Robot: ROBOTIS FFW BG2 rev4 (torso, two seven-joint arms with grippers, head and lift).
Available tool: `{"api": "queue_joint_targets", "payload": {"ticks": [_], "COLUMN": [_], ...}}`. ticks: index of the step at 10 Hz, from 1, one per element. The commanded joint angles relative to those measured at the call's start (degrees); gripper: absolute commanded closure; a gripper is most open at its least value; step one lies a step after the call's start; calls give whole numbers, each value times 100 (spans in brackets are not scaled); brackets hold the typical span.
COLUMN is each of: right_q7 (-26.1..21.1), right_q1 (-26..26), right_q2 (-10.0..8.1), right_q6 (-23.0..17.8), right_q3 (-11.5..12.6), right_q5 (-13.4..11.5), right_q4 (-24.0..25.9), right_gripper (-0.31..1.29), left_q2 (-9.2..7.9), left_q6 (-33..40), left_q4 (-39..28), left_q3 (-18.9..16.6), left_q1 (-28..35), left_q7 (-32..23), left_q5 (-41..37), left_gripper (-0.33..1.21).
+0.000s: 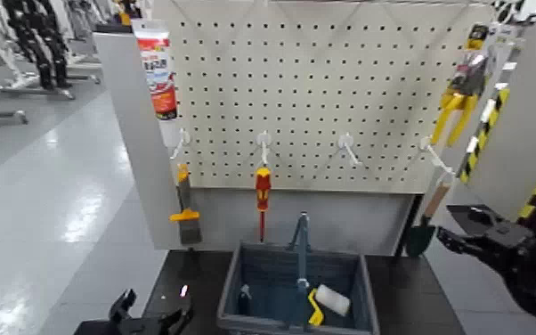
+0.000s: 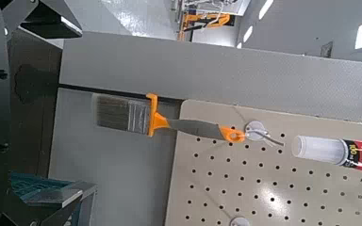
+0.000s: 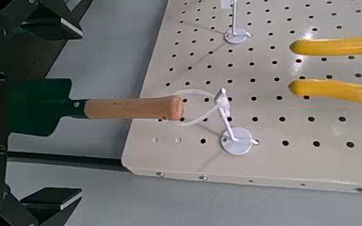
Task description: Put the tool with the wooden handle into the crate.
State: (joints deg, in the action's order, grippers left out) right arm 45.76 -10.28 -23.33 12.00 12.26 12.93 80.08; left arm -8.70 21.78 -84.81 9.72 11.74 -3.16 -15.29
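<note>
The tool with the wooden handle [image 1: 434, 201] hangs by its end loop from the rightmost hook of the pegboard [image 1: 325, 89], its dark green blade [image 1: 419, 239] pointing down. My right gripper [image 1: 464, 228] is open just to the right of the blade, not touching it. In the right wrist view the tan handle [image 3: 132, 108] and green blade [image 3: 42, 104] lie between my spread fingers [image 3: 42, 19]. The grey-blue crate [image 1: 236, 290] stands on the dark table below the board. My left gripper [image 1: 153, 312] rests open low at the left.
A brush [image 1: 185, 214] with an orange band and a red-and-yellow screwdriver [image 1: 262, 198] hang on other hooks. Yellow-handled pliers [image 1: 454, 107] hang at the upper right, a tube [image 1: 158, 71] at the upper left. The crate holds a white roller [image 1: 332, 299].
</note>
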Motion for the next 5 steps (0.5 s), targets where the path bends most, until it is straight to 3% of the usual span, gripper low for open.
{"api": "queue_joint_targets", "payload": {"ticks": [1, 5], "right_q7": [74, 170], "right_q1": [-378, -844], "right_q2": [-163, -304], "right_q6": [-22, -171], "right_q3": [-444, -883], "right_q5": [60, 139], "right_q4": [-405, -933], "right_gripper": [13, 13], "left_q2": [0, 17], "left_q6": [2, 2], "left_q4": [8, 34], "left_q3": [4, 13], "left_q1": [-14, -40], "left_q7": [9, 53], "left_q5": [-9, -35], "left_gripper": [11, 11]}}
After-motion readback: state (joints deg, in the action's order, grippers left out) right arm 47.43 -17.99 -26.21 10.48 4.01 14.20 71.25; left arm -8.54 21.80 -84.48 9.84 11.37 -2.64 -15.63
